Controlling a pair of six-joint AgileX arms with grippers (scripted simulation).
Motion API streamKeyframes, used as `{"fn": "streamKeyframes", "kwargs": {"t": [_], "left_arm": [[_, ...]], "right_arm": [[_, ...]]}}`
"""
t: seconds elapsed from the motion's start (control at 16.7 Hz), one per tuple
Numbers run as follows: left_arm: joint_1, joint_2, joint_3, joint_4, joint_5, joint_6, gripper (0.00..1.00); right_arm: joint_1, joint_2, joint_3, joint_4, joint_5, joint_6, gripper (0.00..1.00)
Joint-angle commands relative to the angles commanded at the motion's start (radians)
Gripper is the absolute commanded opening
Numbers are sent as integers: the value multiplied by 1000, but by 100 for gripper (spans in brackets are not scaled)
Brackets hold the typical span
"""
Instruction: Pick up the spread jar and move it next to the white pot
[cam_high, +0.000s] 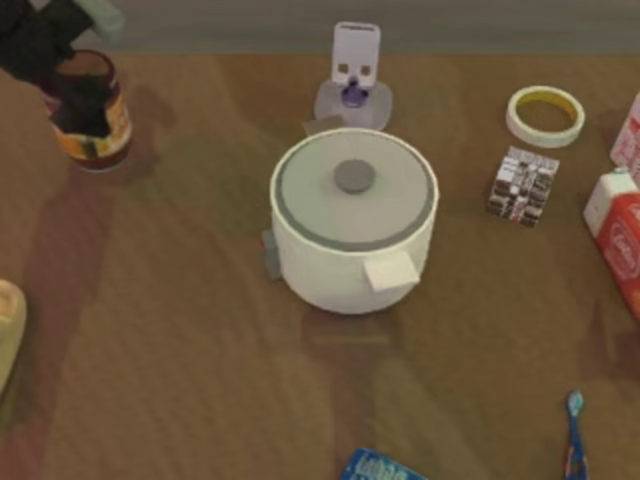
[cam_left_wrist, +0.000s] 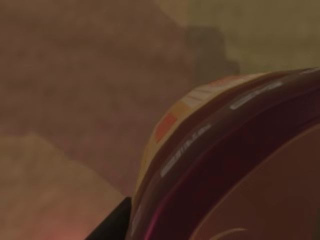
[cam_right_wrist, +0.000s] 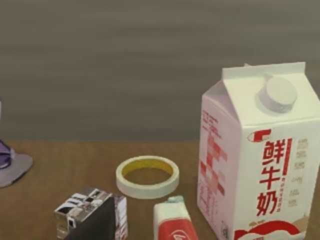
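Spread jar (cam_high: 92, 115) far left of white pot (cam_high: 354, 218)

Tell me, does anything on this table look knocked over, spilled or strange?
Nothing looks spilled or broken. The only unusual sight is the spread jar at the table's far left corner, with the left gripper down over it. The white pot stands upright, lid on, well apart from the jar.

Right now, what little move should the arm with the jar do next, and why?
Probably carry it toward the white pot. The left gripper sits over the spread jar at the table's far left corner, apparently holding it, and the pot stands well off at the middle, with bare table on its left side.
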Motion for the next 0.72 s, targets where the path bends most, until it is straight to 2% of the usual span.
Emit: {"fn": "streamKeyframes", "kwargs": {"t": [0.3,0.72], "left_arm": [[12,-255,-281,21,-2,5,0],[7,-302,-329,23,-3,6,0]], "right_arm": [[0,0,0,0,0,0,100],[0,0,0,0,0,0,100]]}}
